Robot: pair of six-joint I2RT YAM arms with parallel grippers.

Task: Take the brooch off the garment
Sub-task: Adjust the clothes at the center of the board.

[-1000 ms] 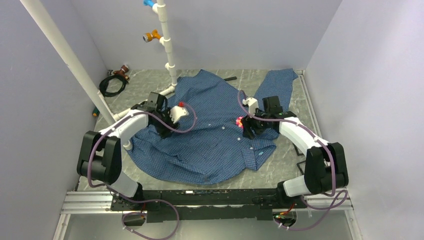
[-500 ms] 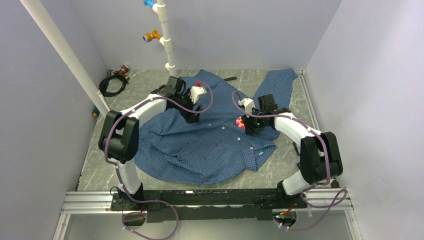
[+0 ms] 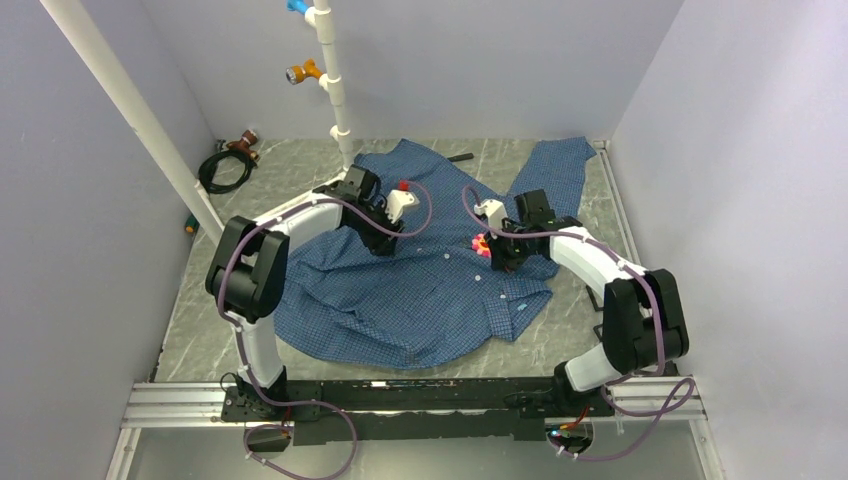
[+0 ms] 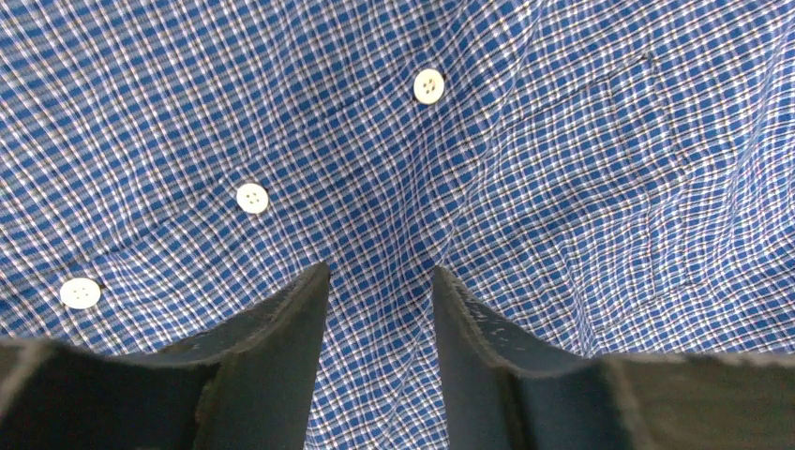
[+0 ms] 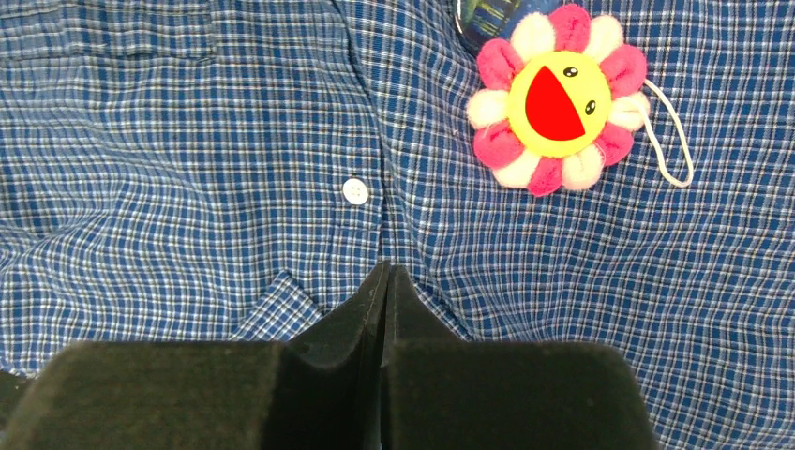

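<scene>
The garment (image 3: 420,295), a blue fine-checked shirt, lies spread on the grey table. The brooch (image 3: 480,243), a plush flower with pink and white petals and a yellow face, sits on its right chest. In the right wrist view the brooch (image 5: 558,111) lies above and to the right of my right gripper (image 5: 385,268), which is shut with its tips down on the shirt's placket (image 5: 370,141), below a white button (image 5: 354,190). My left gripper (image 4: 380,272) stands open on the cloth (image 4: 562,141), a raised fold between its fingers, near a row of buttons (image 4: 252,198). It is at the middle of the shirt's front.
A white pipe stand (image 3: 335,100) rises at the back left, and a slanted white pipe (image 3: 140,120) crosses the left. A black cable coil (image 3: 222,165) lies at the back left. A small dark piece (image 3: 460,157) lies by the back wall.
My left arm swung from the shirt's left side to the middle of its front, and its jaws narrowed around a fold. My right gripper closed beside the brooch, barely shifting.
</scene>
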